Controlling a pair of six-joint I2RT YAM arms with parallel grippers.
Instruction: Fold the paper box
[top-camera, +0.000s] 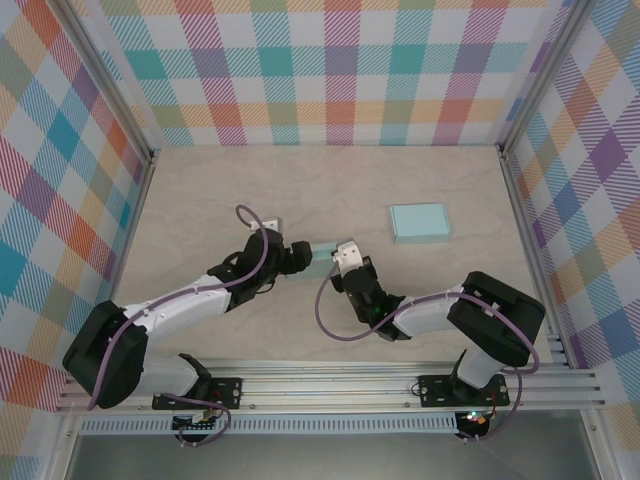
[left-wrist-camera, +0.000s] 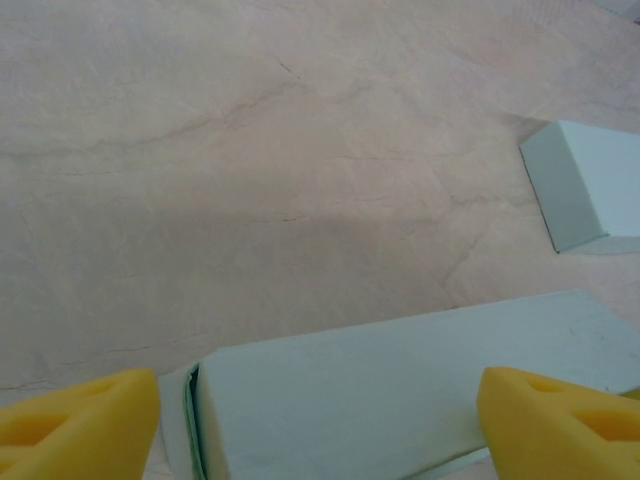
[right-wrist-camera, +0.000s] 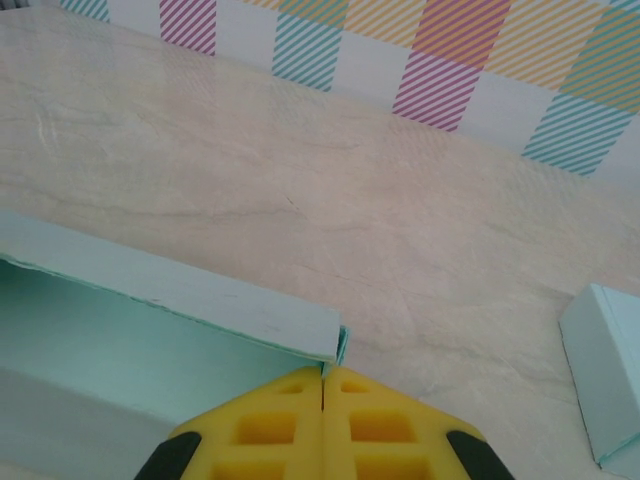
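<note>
A pale teal paper box (top-camera: 321, 263) lies on the table between my two grippers. In the left wrist view the box (left-wrist-camera: 380, 380) stretches between the yellow fingers (left-wrist-camera: 80, 420), one end showing layered card edges. My left gripper (left-wrist-camera: 320, 405) is open and straddles it, with a small gap at the left finger. From the right, the right gripper (top-camera: 345, 260) meets the box. In the right wrist view the box (right-wrist-camera: 150, 330) is open-topped. There the right gripper (right-wrist-camera: 323, 375) is shut, pinching the thin end wall at the corner.
A second, closed teal box (top-camera: 418, 222) lies to the back right, also seen as the closed box (left-wrist-camera: 590, 185) and the closed box (right-wrist-camera: 610, 370). Plaid walls (top-camera: 330, 70) enclose the beige table (top-camera: 250, 190) on three sides.
</note>
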